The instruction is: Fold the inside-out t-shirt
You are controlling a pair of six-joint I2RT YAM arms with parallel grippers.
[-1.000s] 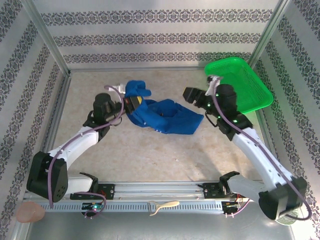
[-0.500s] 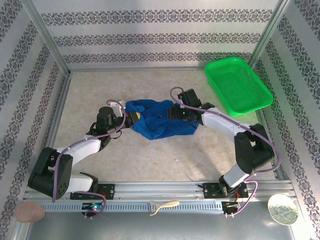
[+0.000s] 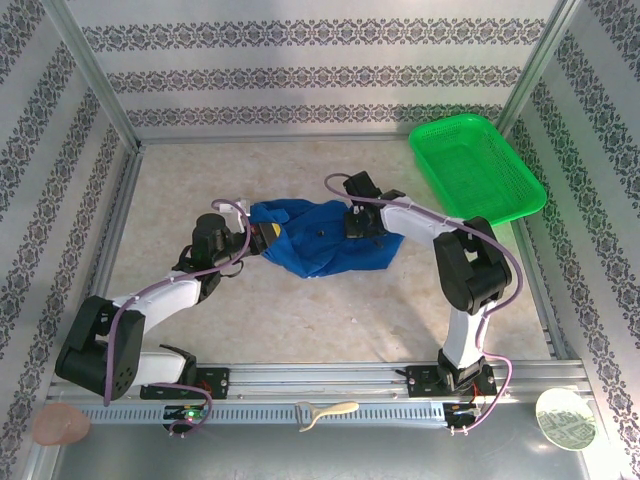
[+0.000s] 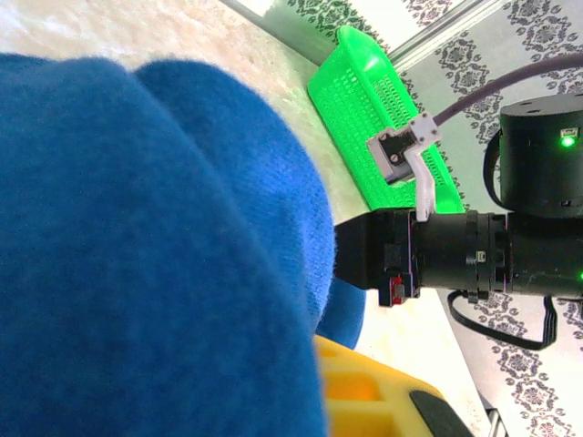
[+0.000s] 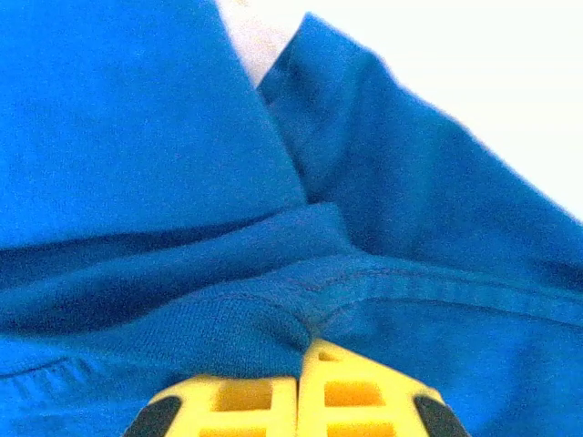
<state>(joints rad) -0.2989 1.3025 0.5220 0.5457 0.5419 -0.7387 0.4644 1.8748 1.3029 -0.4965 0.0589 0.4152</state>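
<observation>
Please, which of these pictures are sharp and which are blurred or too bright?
Top view: even light, sharp, only faint soft shadows on the table. Left wrist view: the t-shirt is very close and soft, the green basket behind it clearer. Right wrist view: the seam is sharp, the upper right corner burnt out to white.

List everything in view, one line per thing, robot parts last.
t-shirt: one, royal blue, crumpled at mid-table between the grippers
basket: one, green mesh, far right corner of the table
table: one, mottled beige, under everything
pinkish lump: one, pink, near left corner
cream utensil: one, cream, middle of the front rail
round disc: one, pale, near right corner
left gripper: one, yellow fingers, shut on the t-shirt's left edge
right gripper: one, yellow fingers, shut on a t-shirt fold
</observation>
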